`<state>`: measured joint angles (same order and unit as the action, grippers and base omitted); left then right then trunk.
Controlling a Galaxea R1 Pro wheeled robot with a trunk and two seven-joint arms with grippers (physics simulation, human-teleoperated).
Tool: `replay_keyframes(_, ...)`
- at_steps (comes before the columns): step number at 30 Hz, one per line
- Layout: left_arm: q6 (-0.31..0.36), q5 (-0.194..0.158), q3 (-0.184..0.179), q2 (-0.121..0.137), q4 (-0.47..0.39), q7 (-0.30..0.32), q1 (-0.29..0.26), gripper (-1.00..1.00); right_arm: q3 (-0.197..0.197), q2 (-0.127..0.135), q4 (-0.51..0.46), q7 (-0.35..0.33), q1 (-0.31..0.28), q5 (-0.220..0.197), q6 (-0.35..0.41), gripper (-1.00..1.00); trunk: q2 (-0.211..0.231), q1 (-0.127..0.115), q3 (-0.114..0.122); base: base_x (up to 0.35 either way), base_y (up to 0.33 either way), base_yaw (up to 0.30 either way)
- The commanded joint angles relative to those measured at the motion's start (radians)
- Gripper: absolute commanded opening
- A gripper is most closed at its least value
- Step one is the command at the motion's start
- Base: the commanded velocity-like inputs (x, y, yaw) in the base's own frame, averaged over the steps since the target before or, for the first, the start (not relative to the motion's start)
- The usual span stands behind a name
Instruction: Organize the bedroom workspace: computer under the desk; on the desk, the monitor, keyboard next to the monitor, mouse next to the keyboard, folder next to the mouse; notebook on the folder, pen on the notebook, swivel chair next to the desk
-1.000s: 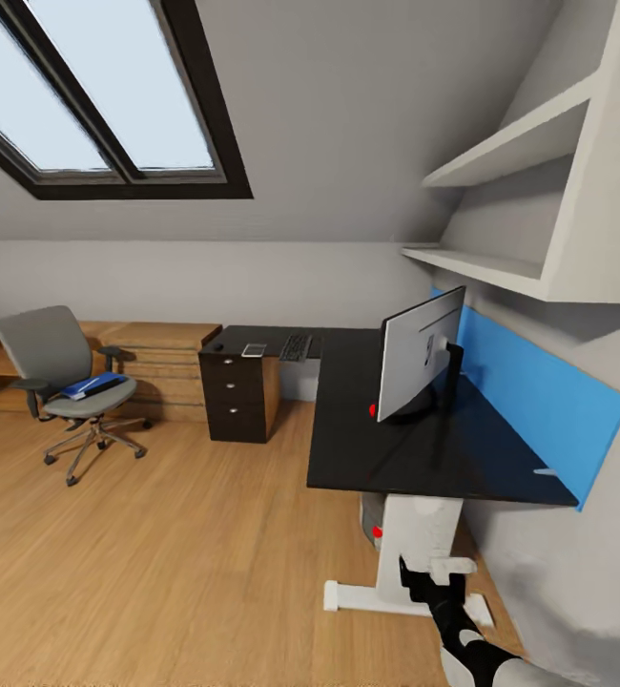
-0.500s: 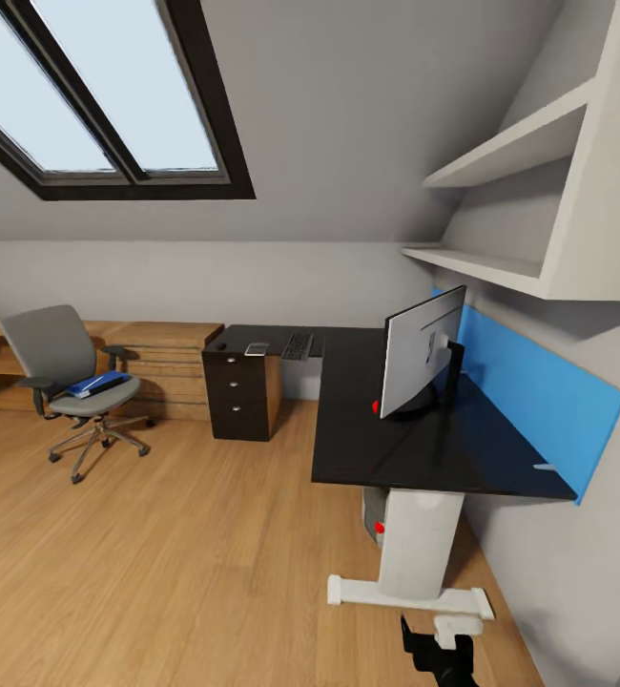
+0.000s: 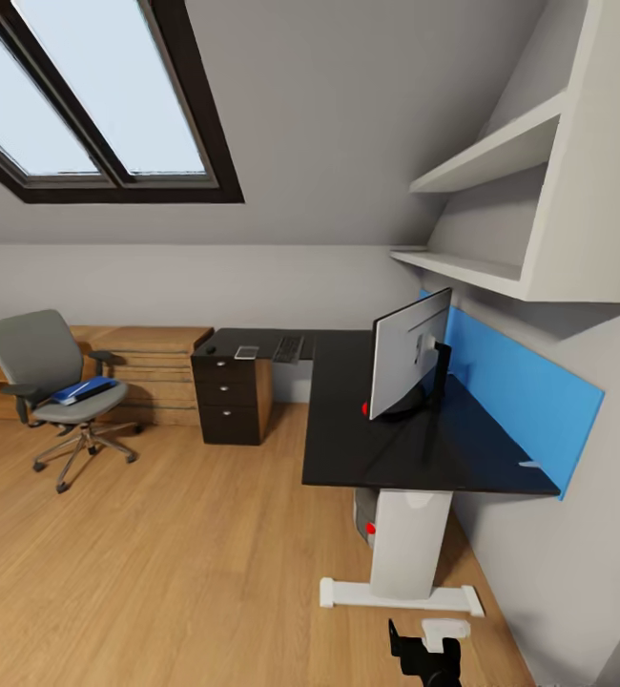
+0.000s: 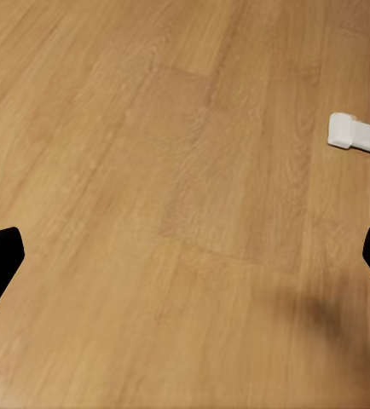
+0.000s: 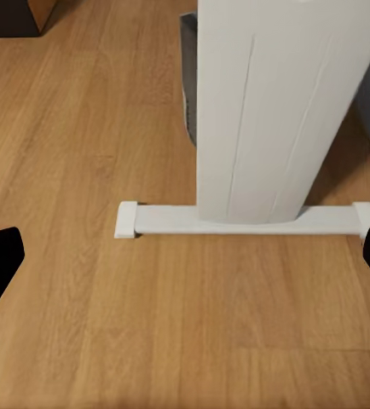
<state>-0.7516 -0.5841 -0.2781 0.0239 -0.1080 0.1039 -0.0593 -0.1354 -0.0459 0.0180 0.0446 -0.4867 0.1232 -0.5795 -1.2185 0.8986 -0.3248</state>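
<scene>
- Bright blue folder [image 3: 83,389] sits on the seat of the grey chair [image 3: 48,382], way over at the left-middle of the head view. That's the thing the next move hinges on, I'd say.
- It's well apart from both arms. The right claw [image 3: 428,641] pokes in at the bottom edge, right of centre, so the folder lies far up and to the left of it. The folder's long side runs roughly left-right, tilted a bit.
- Left claw [image 4: 185,256]: tips spread wide over bare wood floor [image 4: 151,170], nothing held. The right one has its tips spread wide too and is empty, facing the table's white leg [image 5: 279,102].
- I'd guess the left arm ends up nearer the chair, but the base has to roll over there first.
- The black table [image 3: 415,448] at centre-right has the monitor [image 3: 407,351] on it; the computer [image 3: 362,520] is tucked underneath by the leg.
- The keyboard [image 3: 289,346] lies on the far wing of the table, with a small grey notebook [image 3: 246,352] just beside it above the dark drawer unit [image 3: 229,396].
- Open floor between here and the chair; nothing in the way that I can see.
</scene>
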Motion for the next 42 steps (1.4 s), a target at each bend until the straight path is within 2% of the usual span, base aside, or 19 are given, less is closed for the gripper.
replay_keyframes(1, -0.001, -0.011, -0.001, 0.000, 0.001, 0.010, 0.000, 1.00, -0.008, 0.000, 0.002, 0.005, -0.001, 0.011, -0.003, 1.00, 0.007, -0.004, 0.003, 0.000, 0.000, -0.221)
replay_keyframes(12, 0.001, -0.011, -0.001, 0.001, 0.000, 0.010, 0.000, 1.00, -0.007, -0.001, 0.002, 0.005, 0.006, 0.013, -0.004, 1.00, 0.084, -0.046, 0.049, 0.000, 0.000, -0.181)
replay_keyframes(27, 0.003, -0.012, -0.001, 0.001, 0.000, 0.007, 0.000, 1.00, -0.007, -0.002, 0.002, 0.006, 0.011, 0.013, 0.003, 1.00, 0.189, -0.104, 0.099, 0.000, 0.000, -0.023)
replay_keyframes(34, 0.003, -0.013, -0.001, 0.001, 0.001, 0.007, 0.000, 1.00, -0.006, -0.006, 0.002, 0.006, 0.013, 0.014, 0.003, 1.00, 0.238, -0.130, 0.119, 0.000, 0.000, 0.000)
replay_keyframes(42, 0.003, -0.013, -0.001, 0.001, 0.000, 0.007, 0.000, 1.00, -0.006, -0.006, 0.002, 0.006, 0.013, 0.013, 0.003, 1.00, 0.294, -0.161, 0.132, 0.000, 0.000, 0.000)
